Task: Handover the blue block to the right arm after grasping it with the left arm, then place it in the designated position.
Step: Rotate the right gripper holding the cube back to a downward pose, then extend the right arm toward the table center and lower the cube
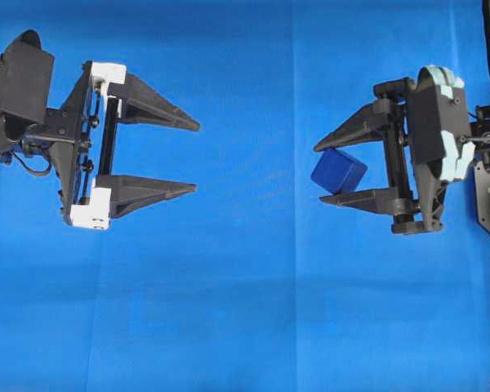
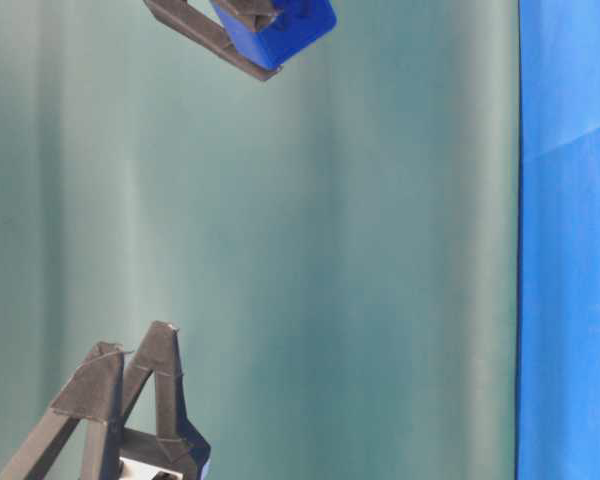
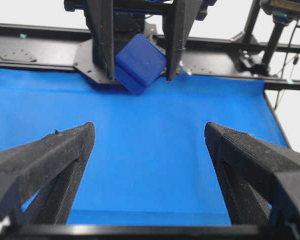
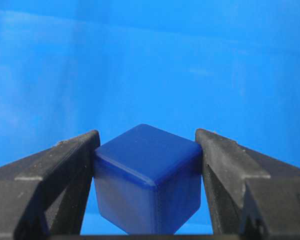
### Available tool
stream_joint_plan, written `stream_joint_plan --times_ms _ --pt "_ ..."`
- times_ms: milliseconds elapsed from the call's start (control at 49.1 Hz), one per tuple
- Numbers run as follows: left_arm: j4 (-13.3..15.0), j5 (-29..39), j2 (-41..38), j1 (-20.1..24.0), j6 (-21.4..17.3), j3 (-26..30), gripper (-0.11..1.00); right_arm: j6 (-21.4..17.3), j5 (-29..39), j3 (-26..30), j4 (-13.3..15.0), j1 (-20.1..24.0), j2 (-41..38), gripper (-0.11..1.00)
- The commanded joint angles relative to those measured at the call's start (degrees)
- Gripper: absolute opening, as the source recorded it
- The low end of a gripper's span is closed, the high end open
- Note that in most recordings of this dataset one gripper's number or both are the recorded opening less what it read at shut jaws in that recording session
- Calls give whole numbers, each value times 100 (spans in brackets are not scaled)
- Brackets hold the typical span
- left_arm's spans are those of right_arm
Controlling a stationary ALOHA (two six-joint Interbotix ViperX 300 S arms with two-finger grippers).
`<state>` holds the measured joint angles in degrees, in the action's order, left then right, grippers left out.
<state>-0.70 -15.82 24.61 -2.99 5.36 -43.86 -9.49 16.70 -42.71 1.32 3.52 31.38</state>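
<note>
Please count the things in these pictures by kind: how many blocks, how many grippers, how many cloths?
Blocks: 1, the blue block, held in the right gripper.
Grippers: 2, the right one and the left gripper, open.
Cloths: 1, the blue cloth.
Total: 4.

Dark-blue block (image 1: 338,171), bright blue cloth (image 1: 245,310), black grippers

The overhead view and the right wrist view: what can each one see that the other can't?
Only overhead shows the left tool, open and empty, apart from the right arm, and the right arm's body. Only the right wrist view shows, up close, the block pinched corner-forward between both fingers. Both show the right tool holding the block over the blue cloth.
</note>
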Motion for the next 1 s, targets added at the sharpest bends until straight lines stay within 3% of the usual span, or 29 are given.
stream_joint_plan --times_ms 0,468,977 --pt "0 -53 35 -26 0 149 93 -9 -18 114 -9 9 18 47" --pt "0 -35 26 -26 9 149 93 -9 -149 70 -9 9 -220 47" --pt "0 -53 35 -26 18 149 93 -9 -1617 167 -9 -79 -1986 47"
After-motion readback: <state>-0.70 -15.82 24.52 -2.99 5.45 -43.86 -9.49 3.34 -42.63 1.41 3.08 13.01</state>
